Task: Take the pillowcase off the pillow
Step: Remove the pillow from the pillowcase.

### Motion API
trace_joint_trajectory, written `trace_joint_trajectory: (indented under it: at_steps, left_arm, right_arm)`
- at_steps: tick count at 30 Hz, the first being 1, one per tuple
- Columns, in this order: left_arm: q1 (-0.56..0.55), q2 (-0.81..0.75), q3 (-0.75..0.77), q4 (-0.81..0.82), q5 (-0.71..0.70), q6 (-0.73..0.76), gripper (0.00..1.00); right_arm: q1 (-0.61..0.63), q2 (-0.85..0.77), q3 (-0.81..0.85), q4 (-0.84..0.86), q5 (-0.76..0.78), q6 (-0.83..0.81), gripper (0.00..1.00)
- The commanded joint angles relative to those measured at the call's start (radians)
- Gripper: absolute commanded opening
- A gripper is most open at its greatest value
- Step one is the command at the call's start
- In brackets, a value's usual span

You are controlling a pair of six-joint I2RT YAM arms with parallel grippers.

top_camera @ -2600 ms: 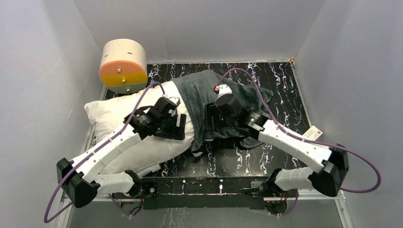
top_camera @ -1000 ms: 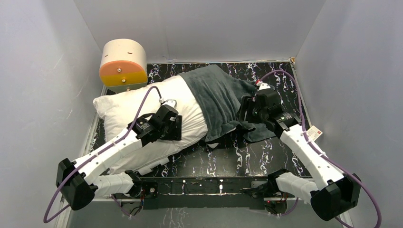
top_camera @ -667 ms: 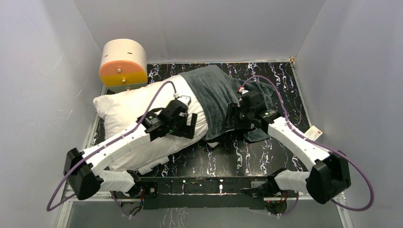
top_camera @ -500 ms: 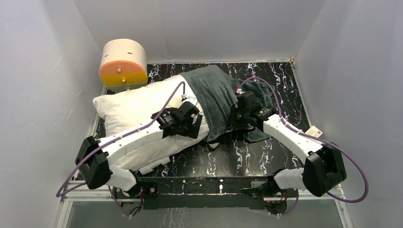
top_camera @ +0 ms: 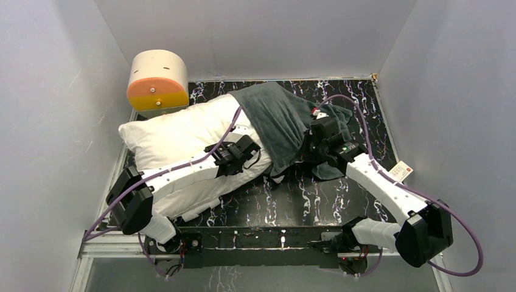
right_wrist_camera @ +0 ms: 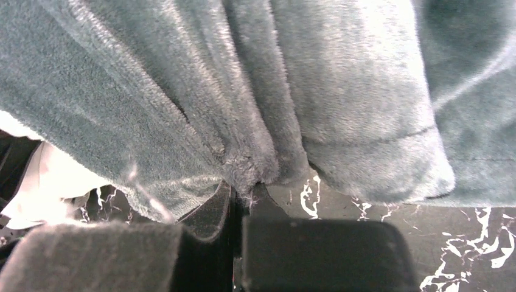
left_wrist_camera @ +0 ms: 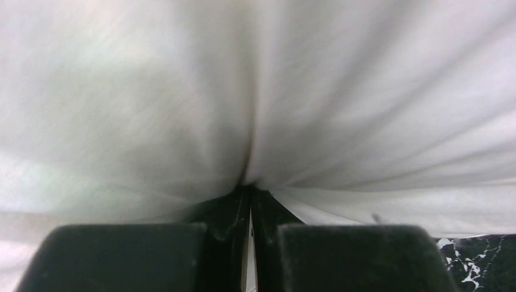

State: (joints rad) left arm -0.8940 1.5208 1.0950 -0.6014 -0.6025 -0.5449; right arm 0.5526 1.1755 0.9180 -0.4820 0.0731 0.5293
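Left gripper (left_wrist_camera: pixel 249 193) is clamping tight on a pleat of the white pillow (top_camera: pixel 173 131), its jaws closed with cloth gathering between them. The right gripper (right_wrist_camera: pixel 240 187) is likewise pinching shut on a fold at the near hem of the pillowcase (top_camera: pixel 274 118).

The pillowcase is showing its plain grey-green face and is covering only the right end of the pillow, draping off onto the table (top_camera: pixel 316 194) beside the right arm. The pillow is lying slantwise across the left and middle of the table, its far left corner sitting near the cream-and-orange cylinder (top_camera: pixel 157 76).

By the look of it, the plush cover is behaving as a soft, limp, light thing that is likely to stretch and bunch rather than slide cleanly. A pinch on the thick hem fold, as here, is looking like the soundest hold. The pillow is yielding too, so a shallow pinch of its thin cloth is risking slipping free under a pull.
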Motion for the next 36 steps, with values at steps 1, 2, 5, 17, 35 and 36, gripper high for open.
trace_joint_trajectory:
  at_steps: [1,2,5,17,35,36]
  left_arm:
    - [0.049,-0.041,-0.105,-0.061,-0.060,-0.060,0.00]
    - [0.064,-0.059,-0.121,-0.068,-0.051,-0.069,0.00]
    - [0.118,-0.123,-0.175,-0.081,-0.014,-0.082,0.00]
    - [0.216,-0.301,-0.218,-0.032,0.182,-0.002,0.00]
    - [0.217,-0.431,0.079,-0.043,0.409,0.131,0.75]
    - [0.216,-0.410,0.108,-0.060,0.400,0.144,0.77]
  right_arm:
    - [-0.109,-0.079,0.024,-0.038,0.264,0.005,0.00]
    - [-0.132,-0.080,0.034,-0.056,0.291,0.009,0.00]
    - [-0.209,-0.078,0.058,-0.081,0.312,0.007,0.00]
    - [-0.262,-0.130,0.056,0.015,-0.302,-0.224,0.14]
    - [-0.181,0.507,0.631,0.165,-0.442,-0.117,0.73]
    - [-0.153,0.537,0.623,0.167,-0.437,-0.144,0.73]
